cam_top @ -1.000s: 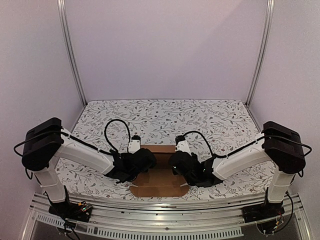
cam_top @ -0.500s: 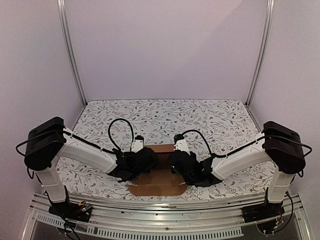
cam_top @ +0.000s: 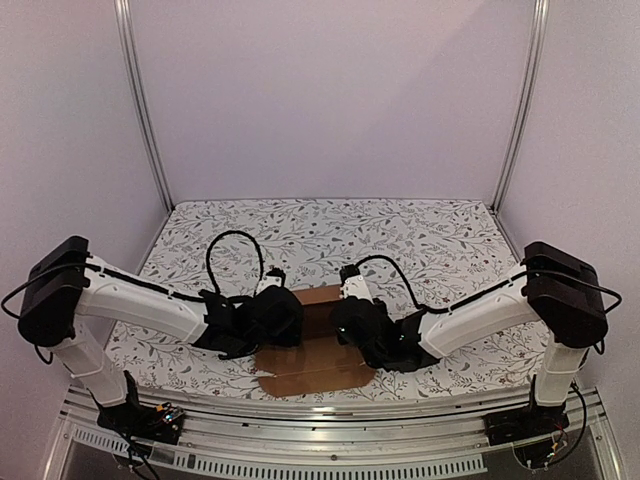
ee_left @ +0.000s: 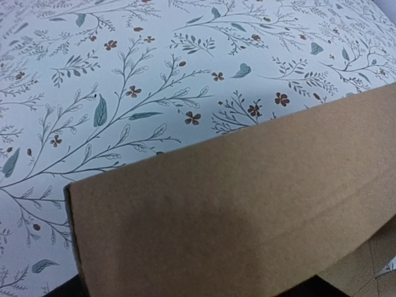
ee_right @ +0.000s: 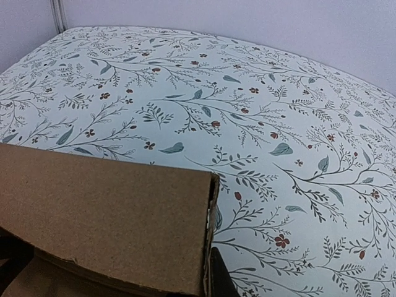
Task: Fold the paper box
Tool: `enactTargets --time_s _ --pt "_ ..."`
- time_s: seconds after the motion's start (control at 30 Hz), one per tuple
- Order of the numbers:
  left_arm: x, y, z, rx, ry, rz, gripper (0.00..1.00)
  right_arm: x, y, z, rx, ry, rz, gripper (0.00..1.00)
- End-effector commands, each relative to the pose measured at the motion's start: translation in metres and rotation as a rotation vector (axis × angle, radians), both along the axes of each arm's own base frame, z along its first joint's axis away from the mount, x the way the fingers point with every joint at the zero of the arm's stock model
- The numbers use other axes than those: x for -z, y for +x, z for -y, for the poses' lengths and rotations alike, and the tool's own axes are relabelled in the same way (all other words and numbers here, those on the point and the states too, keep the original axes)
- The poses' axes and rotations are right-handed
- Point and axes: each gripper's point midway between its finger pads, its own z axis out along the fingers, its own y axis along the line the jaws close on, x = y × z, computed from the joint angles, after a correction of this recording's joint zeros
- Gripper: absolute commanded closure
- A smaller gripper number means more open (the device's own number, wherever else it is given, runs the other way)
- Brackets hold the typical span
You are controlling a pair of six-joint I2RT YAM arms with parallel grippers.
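While the paper box (cam_top: 320,368) lies at lower centre of the overhead view on the floral tablecloth (cam_top: 320,235), the right gripper (cam_top: 347,318) is clamped closed on its raised panel. The left gripper (cam_top: 283,315) meets that panel, and it stands wide open, but I cannot tell whether it is still opening.

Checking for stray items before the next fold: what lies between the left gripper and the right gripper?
Only the paper box: its brown cardboard spans the gap from left gripper to right gripper, shown in the top view.
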Motion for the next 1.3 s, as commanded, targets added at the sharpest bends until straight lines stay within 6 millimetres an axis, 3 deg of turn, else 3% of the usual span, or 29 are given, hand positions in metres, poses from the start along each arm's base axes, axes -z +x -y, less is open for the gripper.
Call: enactTargets --time_s 0.0,0.13,0.27,0.57,0.7,0.9,1.1,1.27 --pt "-0.007 -0.020 -0.002 0.115 0.022 -0.048 0.22 0.002 0.004 -0.010 -0.073 -0.012 0.002 1.00" --pt "-0.012 -0.030 -0.017 0.155 0.047 -0.061 0.15 0.001 0.007 -0.010 -0.143 -0.010 0.001 1.00" --pt "-0.021 -0.038 -0.023 0.207 0.035 -0.086 0.17 0.006 0.008 -0.006 -0.228 -0.032 -0.011 1.00" --pt "-0.087 -0.045 -0.009 0.366 -0.095 -0.036 0.20 0.010 -0.002 -0.011 -0.496 -0.006 0.006 1.00" --pt "-0.111 -0.040 0.010 0.432 -0.182 -0.009 0.29 0.011 -0.008 -0.020 -0.585 -0.010 0.007 1.00" --pt "-0.123 -0.026 0.042 0.521 -0.297 0.030 0.70 0.004 -0.013 -0.031 -0.653 0.009 0.027 1.00" --pt "-0.118 -0.014 0.072 0.577 -0.364 0.017 1.00 -0.002 -0.014 -0.036 -0.683 0.001 0.048 1.00" --pt "-0.104 -0.003 0.080 0.560 -0.375 0.007 1.00 -0.001 -0.014 -0.038 -0.685 0.007 0.043 1.00"
